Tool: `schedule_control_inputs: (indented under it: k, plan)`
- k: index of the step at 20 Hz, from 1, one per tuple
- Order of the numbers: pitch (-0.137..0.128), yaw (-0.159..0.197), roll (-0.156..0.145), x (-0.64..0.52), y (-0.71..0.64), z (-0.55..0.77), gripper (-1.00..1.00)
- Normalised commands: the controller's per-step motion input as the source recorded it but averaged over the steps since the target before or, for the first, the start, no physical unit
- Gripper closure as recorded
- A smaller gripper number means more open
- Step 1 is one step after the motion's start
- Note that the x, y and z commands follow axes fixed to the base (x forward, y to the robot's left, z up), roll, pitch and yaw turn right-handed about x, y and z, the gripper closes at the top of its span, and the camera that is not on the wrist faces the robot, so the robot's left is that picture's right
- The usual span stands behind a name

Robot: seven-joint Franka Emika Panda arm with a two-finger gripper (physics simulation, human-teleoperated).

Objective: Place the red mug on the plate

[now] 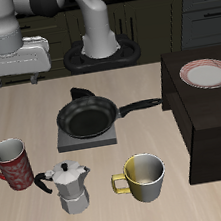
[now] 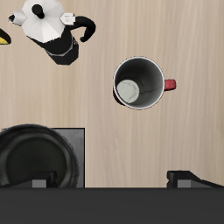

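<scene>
The red mug (image 1: 12, 165) stands upright near the table's front edge, beside the moka pot. It is red with a white pattern and a grey inside. The wrist view shows it from above (image 2: 140, 83), with its red handle sticking out. The plate (image 1: 206, 73), white with a reddish-pink rim band, lies on top of a dark raised cabinet at the far side of the table from the mug. My gripper (image 1: 15, 81) hangs high above the table, farther back than the mug, open and empty. Its fingertips (image 2: 187, 178) are spread wide apart.
A black frying pan (image 1: 87, 116) sits on a grey burner plate mid-table. A silver moka pot (image 1: 69, 186) and a yellow-and-grey mug (image 1: 143, 177) stand near the front edge. The dark cabinet (image 1: 212, 132) rises well above the table surface.
</scene>
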Motion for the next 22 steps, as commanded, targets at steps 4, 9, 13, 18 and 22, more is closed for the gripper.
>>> schedule_control_inputs:
  k: [4, 9, 13, 18, 22]
  plan:
    - [-0.001, -0.021, 0.002, 0.11, -0.38, 0.03, -1.0]
    - [-0.015, -0.031, -0.035, 0.11, -0.36, 0.03, -1.0]
    - [-0.003, -0.015, -0.01, 0.09, -0.23, -0.03, -1.0]
    - [-0.006, -0.02, -0.027, 0.14, -0.19, -0.1, -1.0]
    - [-0.002, -0.003, -0.017, 0.13, -0.1, -0.07, -1.0]
